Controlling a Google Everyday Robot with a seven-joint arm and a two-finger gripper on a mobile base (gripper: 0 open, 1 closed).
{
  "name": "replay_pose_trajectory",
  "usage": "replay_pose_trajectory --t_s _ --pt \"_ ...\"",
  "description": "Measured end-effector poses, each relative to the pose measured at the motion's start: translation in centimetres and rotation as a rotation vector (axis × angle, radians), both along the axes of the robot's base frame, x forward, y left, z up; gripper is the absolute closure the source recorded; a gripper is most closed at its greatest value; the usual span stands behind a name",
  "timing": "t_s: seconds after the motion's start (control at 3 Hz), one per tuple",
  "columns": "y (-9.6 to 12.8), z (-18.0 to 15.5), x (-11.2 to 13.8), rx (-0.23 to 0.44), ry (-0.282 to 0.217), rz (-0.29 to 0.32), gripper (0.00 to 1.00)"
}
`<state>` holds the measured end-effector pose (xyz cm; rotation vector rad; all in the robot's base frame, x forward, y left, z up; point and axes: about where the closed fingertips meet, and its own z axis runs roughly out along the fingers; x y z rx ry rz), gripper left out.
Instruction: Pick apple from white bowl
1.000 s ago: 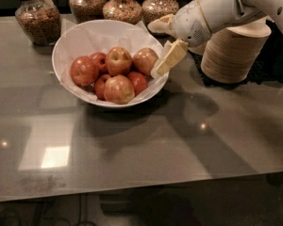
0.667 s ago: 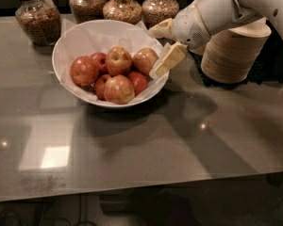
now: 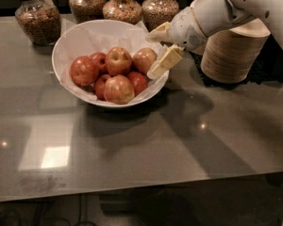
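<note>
The white bowl, lined with crinkled white paper, stands on the table at upper centre and holds several red-orange apples. An apple with a pale tan blush lies at the bowl's right side, and another pale-blushed one lies at the front. My gripper hangs at the bowl's right rim, open. One cream finger reaches over the rim just right of the tan-blushed apple, and the other finger is above and behind it. It holds nothing.
Several glass jars of grain stand along the back edge behind the bowl. A tall stack of paper bowls stands right of my arm on a dark mat. The glossy grey table stretches toward the front edge.
The gripper has edged slightly down and left toward the bowl's right rim. The apples and bowl have not moved.
</note>
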<state>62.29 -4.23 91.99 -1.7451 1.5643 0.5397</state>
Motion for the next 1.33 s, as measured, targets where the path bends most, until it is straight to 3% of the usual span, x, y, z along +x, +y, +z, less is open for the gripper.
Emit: replay_pose_trajectory --t_s 0.33,0.67,1.33 --pt "0.45 -2.11 1.26 -0.043 -0.001 0.002 0.26" --pt "0.97 -2.91 1.75 -0.043 0.011 0.012 0.27" --pt "0.97 -2.92 1.75 -0.043 0.012 0.012 0.69"
